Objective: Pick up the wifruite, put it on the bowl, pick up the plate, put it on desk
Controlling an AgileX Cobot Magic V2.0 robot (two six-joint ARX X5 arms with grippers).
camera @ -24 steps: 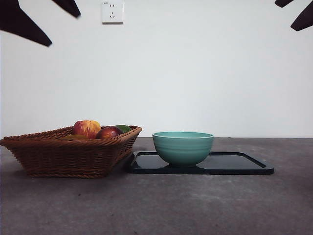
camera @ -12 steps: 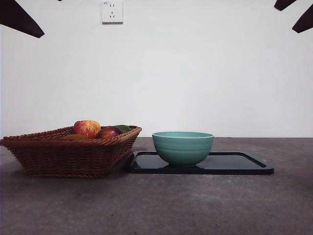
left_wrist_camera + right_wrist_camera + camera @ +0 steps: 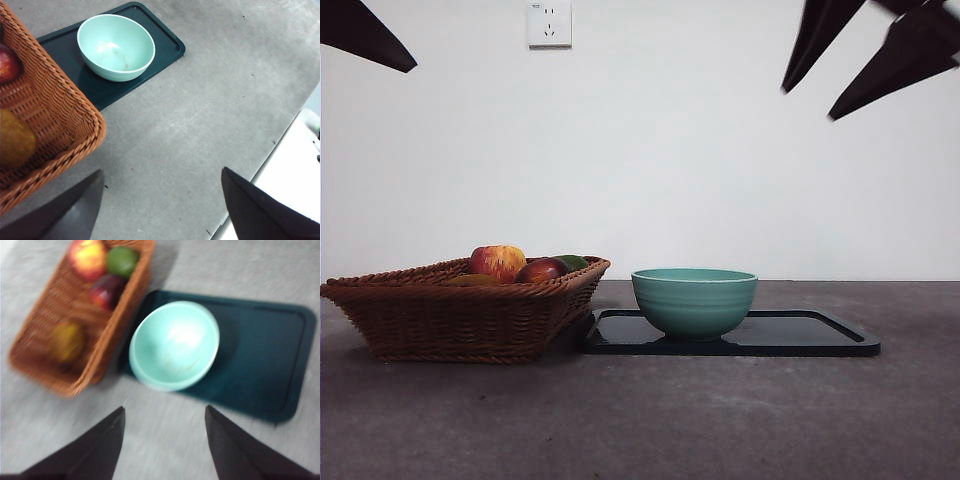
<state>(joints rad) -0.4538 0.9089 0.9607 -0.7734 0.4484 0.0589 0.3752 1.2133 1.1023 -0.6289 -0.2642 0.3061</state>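
Note:
The wifruite [image 3: 15, 142] is a golden-brown oval fruit lying in the wicker basket [image 3: 460, 315]; it also shows in the right wrist view [image 3: 67, 340]. The mint-teal bowl [image 3: 694, 300] stands empty on the left part of the dark plate [image 3: 810, 335], a flat tray on the grey desk [image 3: 650, 420]. My right gripper [image 3: 810, 104] hangs open and empty high above the plate's right part. In its own view the right gripper [image 3: 165, 440] looks down on the bowl [image 3: 174, 345]. My left gripper [image 3: 162, 200] is open and empty, high beside the basket.
The basket also holds a red-and-yellow apple [image 3: 498, 262], a dark red fruit [image 3: 542, 270] and a green fruit [image 3: 573, 262]. The basket touches the plate's left end. A wall socket [image 3: 549, 23] is on the white wall behind. The desk's edge [image 3: 265, 165] shows in the left wrist view.
My right gripper has come down and to the left, further into the front view. The left arm's tip has shifted only slightly. The fruit, bowl and plate have not moved.

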